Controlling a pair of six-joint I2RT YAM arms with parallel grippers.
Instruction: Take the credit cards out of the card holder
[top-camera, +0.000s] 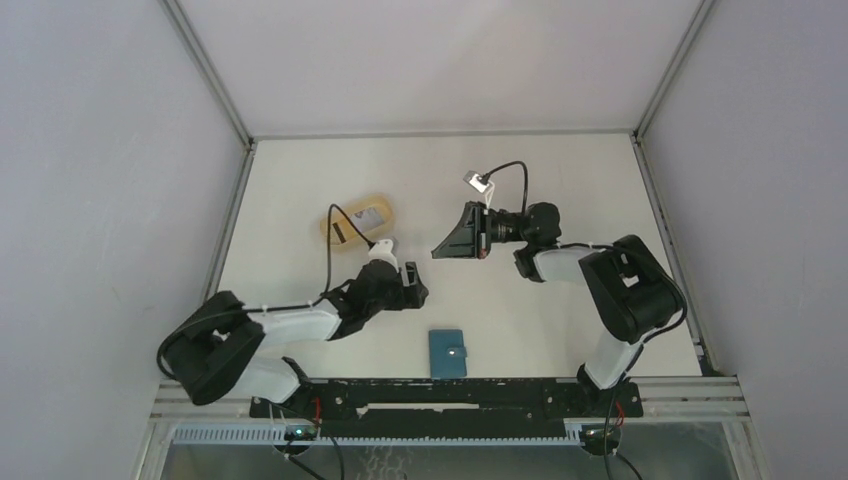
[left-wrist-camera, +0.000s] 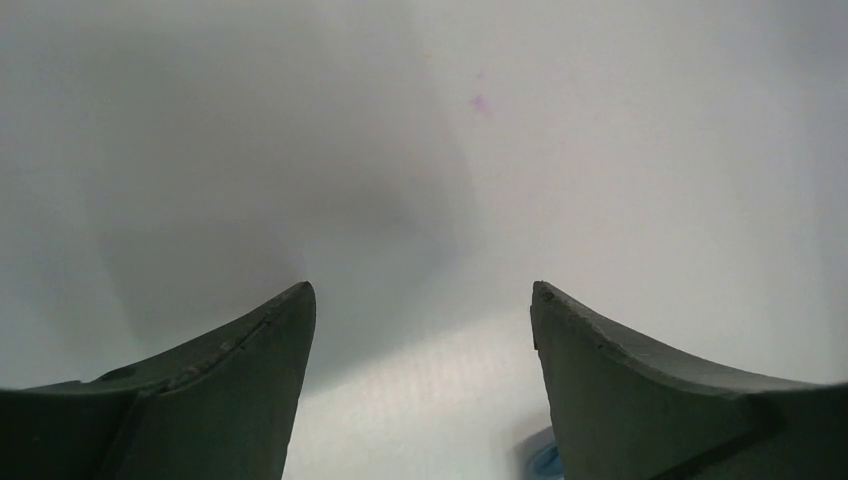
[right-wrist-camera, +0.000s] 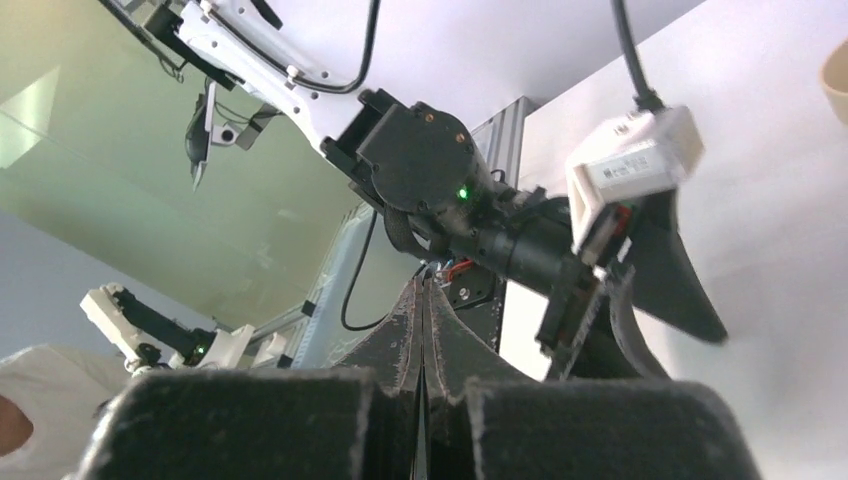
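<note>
Left gripper (left-wrist-camera: 420, 300): released, jaws spread wide, nothing between them, only bare tabletop below; in the top view (top-camera: 416, 286) it sits near mid-table.
Right gripper (right-wrist-camera: 422, 292): clenched, fingers pressed flat together, nothing visible between them; held off the table, pointing toward the left arm (top-camera: 437, 254).
Card holder (top-camera: 447, 353): lies flat and folded shut near the front edge of the table, between the two arm bases; on the near side of the left gripper, apart from it, not touched; farther from the right gripper. A blue sliver shows at the bottom edge of the left wrist view (left-wrist-camera: 540, 462), beside the right-hand finger.
Credit cards (top-camera: 368, 217): pale rectangles in the dish, one with a dark stripe, beyond the left gripper; exact count unclear.
Dish (top-camera: 328, 222): tan, oval, shallow.
Holder look: teal-blue, rectangular, matte, small pale snap at centre.
Fingers (left-wrist-camera: 230, 380): dark grey, matte, curved wedge shape, worn edges.
Table (top-camera: 560, 180): white, smooth.
</note>
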